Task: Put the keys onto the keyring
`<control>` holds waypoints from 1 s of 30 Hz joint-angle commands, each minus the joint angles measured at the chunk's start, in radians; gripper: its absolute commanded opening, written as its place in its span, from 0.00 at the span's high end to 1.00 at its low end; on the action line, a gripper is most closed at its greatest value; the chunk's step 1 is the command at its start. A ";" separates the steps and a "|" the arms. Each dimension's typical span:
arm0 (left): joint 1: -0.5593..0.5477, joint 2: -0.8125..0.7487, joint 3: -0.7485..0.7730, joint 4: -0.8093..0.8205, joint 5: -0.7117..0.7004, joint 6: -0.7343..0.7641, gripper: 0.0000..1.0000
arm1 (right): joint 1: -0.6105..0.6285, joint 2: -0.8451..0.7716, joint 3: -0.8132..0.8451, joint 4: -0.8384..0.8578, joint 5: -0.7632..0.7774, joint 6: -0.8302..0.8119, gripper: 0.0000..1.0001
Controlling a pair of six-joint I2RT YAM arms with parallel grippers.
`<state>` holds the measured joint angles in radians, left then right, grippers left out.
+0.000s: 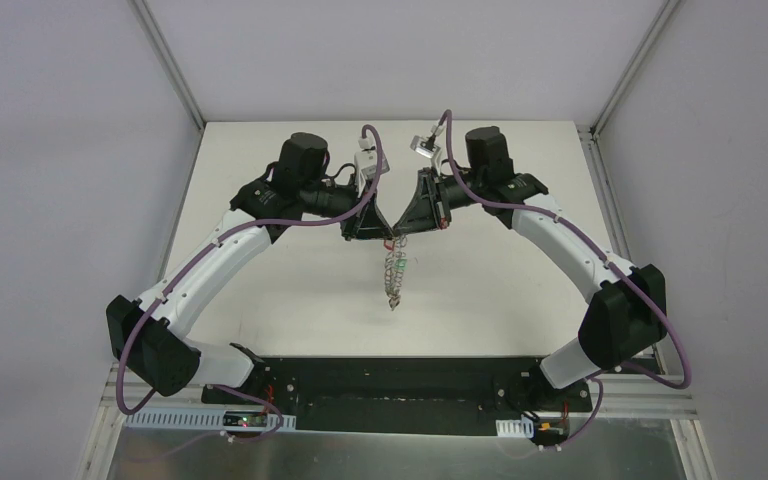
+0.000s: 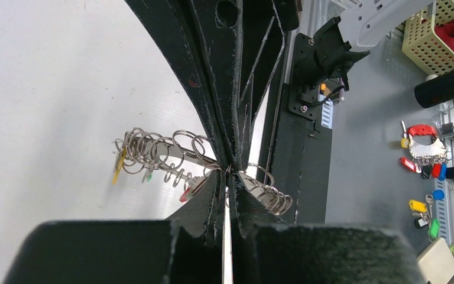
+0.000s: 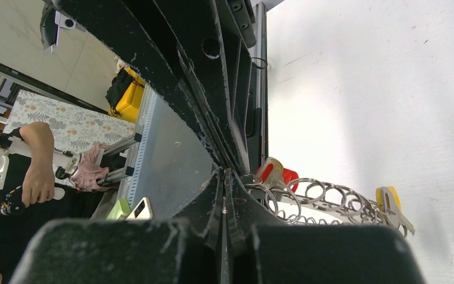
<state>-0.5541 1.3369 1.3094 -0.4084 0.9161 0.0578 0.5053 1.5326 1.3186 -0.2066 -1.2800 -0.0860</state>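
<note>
Over table (image 1: pixel 260 200), left end effector (image 2: pixel 229 177), right end effector (image 3: pixel 224 174) clamp keyring (image 2: pixel 153 151).

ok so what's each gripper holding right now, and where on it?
Both the left gripper and right gripper are shut on the keyring, pinching its upper rim at one spot; it hangs below.

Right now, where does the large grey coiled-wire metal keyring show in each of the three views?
Top external: the grey coiled-wire metal keyring hangs edge-on at centre, below the left pincer and right pincer.
Left wrist: centre-left, stretching sideways.
Right wrist: lower right.
Shared landmark: the spot where both black pincers meet tip to tip, at the ring's end.
</note>
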 commanded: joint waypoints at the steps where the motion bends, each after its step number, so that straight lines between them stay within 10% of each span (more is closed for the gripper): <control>1: 0.002 -0.013 0.008 0.021 0.042 -0.011 1.00 | -0.005 -0.053 0.026 0.056 -0.004 0.000 1.00; 30: -0.019 0.039 0.174 -0.284 -0.031 0.090 1.00 | 0.043 -0.081 0.054 -0.103 0.095 -0.174 0.63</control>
<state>-0.5583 1.3746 1.4414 -0.6914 0.8520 0.1493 0.5243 1.4776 1.3209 -0.3038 -1.1885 -0.2451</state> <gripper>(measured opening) 0.010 0.337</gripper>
